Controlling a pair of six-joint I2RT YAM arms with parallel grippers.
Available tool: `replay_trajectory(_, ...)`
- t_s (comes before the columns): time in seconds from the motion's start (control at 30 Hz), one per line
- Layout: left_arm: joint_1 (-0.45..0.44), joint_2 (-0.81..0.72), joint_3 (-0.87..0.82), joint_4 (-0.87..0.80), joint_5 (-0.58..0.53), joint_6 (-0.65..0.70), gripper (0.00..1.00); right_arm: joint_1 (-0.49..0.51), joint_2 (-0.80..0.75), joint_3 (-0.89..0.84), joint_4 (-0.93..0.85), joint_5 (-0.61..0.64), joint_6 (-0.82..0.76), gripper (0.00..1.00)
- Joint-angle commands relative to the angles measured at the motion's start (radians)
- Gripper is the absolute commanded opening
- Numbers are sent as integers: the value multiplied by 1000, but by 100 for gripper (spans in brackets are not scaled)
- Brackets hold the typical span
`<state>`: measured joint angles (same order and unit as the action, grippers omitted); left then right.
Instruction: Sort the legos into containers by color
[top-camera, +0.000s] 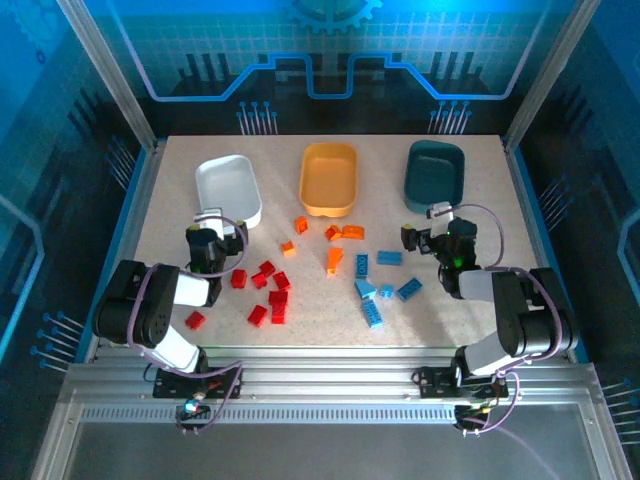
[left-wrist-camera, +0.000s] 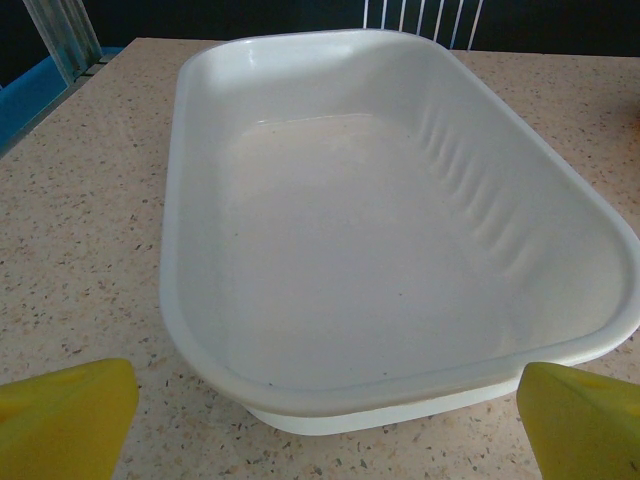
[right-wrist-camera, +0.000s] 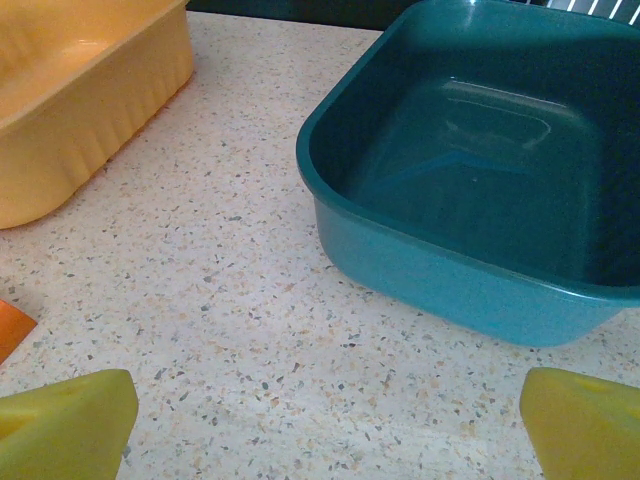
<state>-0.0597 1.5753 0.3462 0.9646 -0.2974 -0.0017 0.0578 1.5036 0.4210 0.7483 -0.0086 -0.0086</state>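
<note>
Three tubs stand in a row at the back: white (top-camera: 230, 187), orange (top-camera: 329, 178) and dark teal (top-camera: 435, 174), all looking empty. Red legos (top-camera: 266, 284) lie scattered front left, orange legos (top-camera: 336, 240) in the middle, light blue legos (top-camera: 382, 285) front right. My left gripper (top-camera: 211, 222) is open just before the white tub's near end, and the white tub (left-wrist-camera: 172, 260) lies beyond my left gripper (left-wrist-camera: 325, 430). My right gripper (top-camera: 437, 218) is open short of the teal tub. The right wrist view has the teal tub (right-wrist-camera: 450, 280) ahead of my right gripper (right-wrist-camera: 325, 430), which holds nothing.
The orange tub (right-wrist-camera: 80, 120) sits at the upper left of the right wrist view, with one orange lego (right-wrist-camera: 12, 325) at the left edge. Blue raised walls (top-camera: 140, 200) border the speckled table (top-camera: 300, 330) on both sides. Bare tabletop lies between the tubs.
</note>
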Motion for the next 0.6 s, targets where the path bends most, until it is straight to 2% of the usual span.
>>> replay_trajectory(0.0,11,-20,18,3,16,-12,99,-15,0,20,-9,-10,-13,100)
replay_trajectory(0.07,-1,-31,17,5,-47,-9,99,15,-24,51,-80,93,-6,100)
replay_trajectory(0.17,-24,-65,10,-10,-55,13,99,70,-85,237,-413,190,-31,100)
replay_trajectory(0.23,-54,-116,7,-30,-153,23,99,121,-96,343,-550,264,-56,100)
replay_trajectory(0.3,-78,-205,58,-177,-210,31,99,167,-107,425,-633,327,-76,100)
replay_trajectory(0.4,-82,-336,201,-478,-240,-40,99,168,-100,596,-863,399,98,100)
replay_trajectory(0.43,-83,-368,265,-592,-261,-84,99,140,-84,666,-976,378,203,100)
replay_trajectory(0.47,-83,-391,336,-709,-282,-147,99,95,-65,719,-1056,268,261,100)
replay_trajectory(0.57,-79,-407,541,-1108,-301,-391,99,-51,-11,748,-1045,-219,310,100)
